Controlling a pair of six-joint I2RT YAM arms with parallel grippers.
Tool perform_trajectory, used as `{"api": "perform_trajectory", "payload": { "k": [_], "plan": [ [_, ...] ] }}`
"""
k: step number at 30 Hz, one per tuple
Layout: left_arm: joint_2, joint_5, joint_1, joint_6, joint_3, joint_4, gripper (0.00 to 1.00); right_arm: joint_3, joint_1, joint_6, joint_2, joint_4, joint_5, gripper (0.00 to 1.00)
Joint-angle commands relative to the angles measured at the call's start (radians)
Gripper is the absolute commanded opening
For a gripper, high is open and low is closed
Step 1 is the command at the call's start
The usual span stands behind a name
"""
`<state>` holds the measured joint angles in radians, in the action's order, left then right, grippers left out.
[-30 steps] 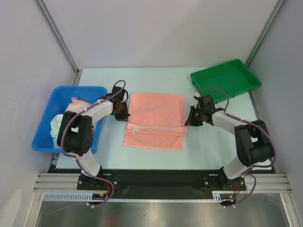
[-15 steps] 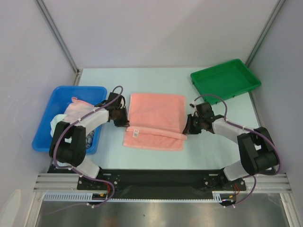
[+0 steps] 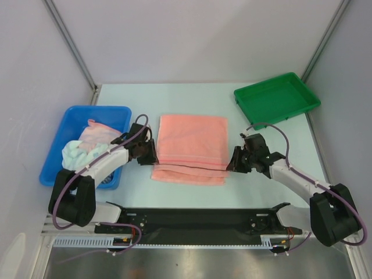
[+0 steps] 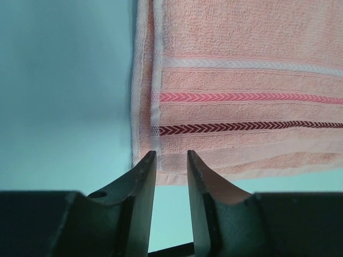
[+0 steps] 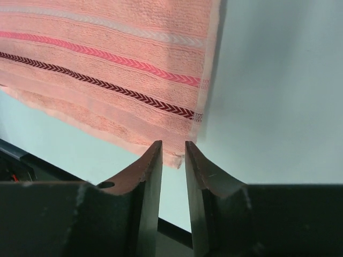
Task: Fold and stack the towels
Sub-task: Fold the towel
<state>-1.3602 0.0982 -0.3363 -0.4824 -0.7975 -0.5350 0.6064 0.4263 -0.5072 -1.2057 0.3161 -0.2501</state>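
- I've got the striped towel folded flat mid-table, betw the two arms.
- My left gripper: jaws narrowly apart, nothing pinched, tips right at the towel's near-left corner.
- My right gripper: same narrow gap, tips at the near-right corner, cloth edge not clamped afaict.
- I see a pink towel and a mint towel bunched in the blue bin, left side.
- Green tray sits far right.
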Motion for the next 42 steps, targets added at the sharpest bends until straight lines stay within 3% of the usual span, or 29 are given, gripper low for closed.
{"api": "perform_trajectory", "payload": {
  "k": [1,12,16,23,26,36,42],
  "plan": [
    [0.019,0.032,-0.003,-0.042,0.046,0.047,0.36,-0.026,0.005,-0.089,0.026,0.002,0.048,0.29],
    [-0.051,0.081,-0.003,-0.076,0.113,0.155,0.41,-0.112,0.020,-0.131,-0.023,-0.141,0.017,0.34],
    [-0.037,0.060,-0.003,-0.084,0.107,0.135,0.29,-0.120,0.023,-0.126,-0.034,-0.163,0.028,0.28],
    [-0.028,0.026,-0.003,-0.073,0.078,0.089,0.00,-0.126,0.025,-0.117,-0.003,-0.192,0.009,0.06],
    [-0.022,0.021,-0.003,-0.070,0.063,0.066,0.00,-0.125,0.025,-0.120,0.015,-0.192,0.000,0.00],
    [0.003,-0.026,-0.003,-0.044,-0.095,-0.080,0.00,-0.022,0.025,-0.091,0.051,-0.111,-0.034,0.00],
    [0.068,-0.060,-0.009,-0.007,-0.207,-0.255,0.00,0.040,0.028,-0.114,0.133,-0.042,-0.104,0.00]
  ]
}}
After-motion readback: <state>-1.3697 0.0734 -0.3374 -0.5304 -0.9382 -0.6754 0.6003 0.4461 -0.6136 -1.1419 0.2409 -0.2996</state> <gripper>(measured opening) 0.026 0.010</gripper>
